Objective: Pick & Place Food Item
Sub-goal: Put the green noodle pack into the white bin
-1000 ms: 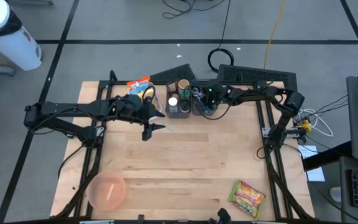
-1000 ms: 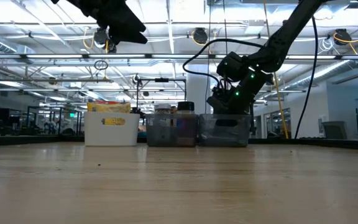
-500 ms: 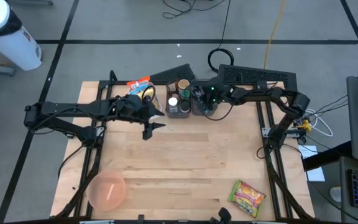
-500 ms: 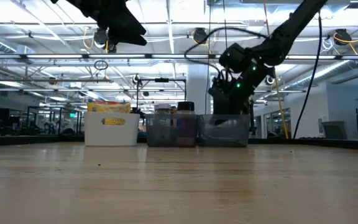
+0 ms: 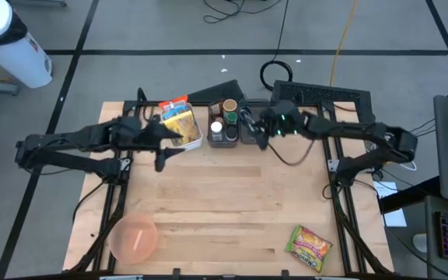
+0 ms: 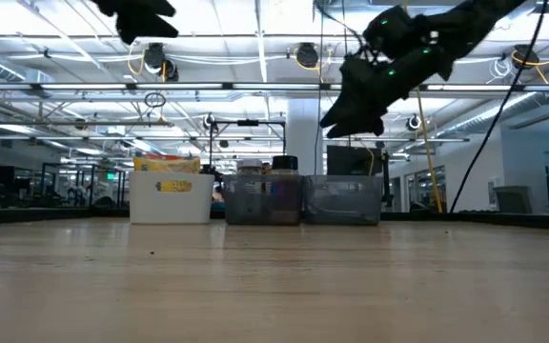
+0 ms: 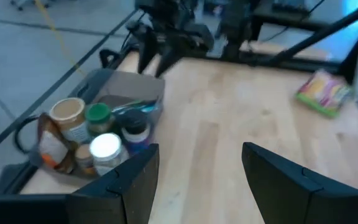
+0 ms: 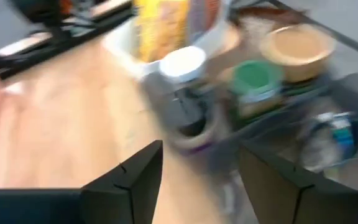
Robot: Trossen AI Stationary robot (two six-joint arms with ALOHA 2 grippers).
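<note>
A yellow-and-pink crinkled snack packet (image 5: 309, 247) is seen lying flat on the pale wooden tabletop (image 5: 232, 202), well apart from the three bins (image 5: 224, 131) over which the nearer right gripper (image 5: 260, 131) hangs, jaws parted and empty; the left gripper (image 5: 163, 159) is held open beside them.

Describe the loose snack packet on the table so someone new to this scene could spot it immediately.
Start from the wooden table in the high view and go to its near right corner, far from the row of bins at the back edge. The snack packet lies flat there, alone. It is green-edged with a yellow and pink print, unlike the plain pink bowl at the near left corner.
</note>
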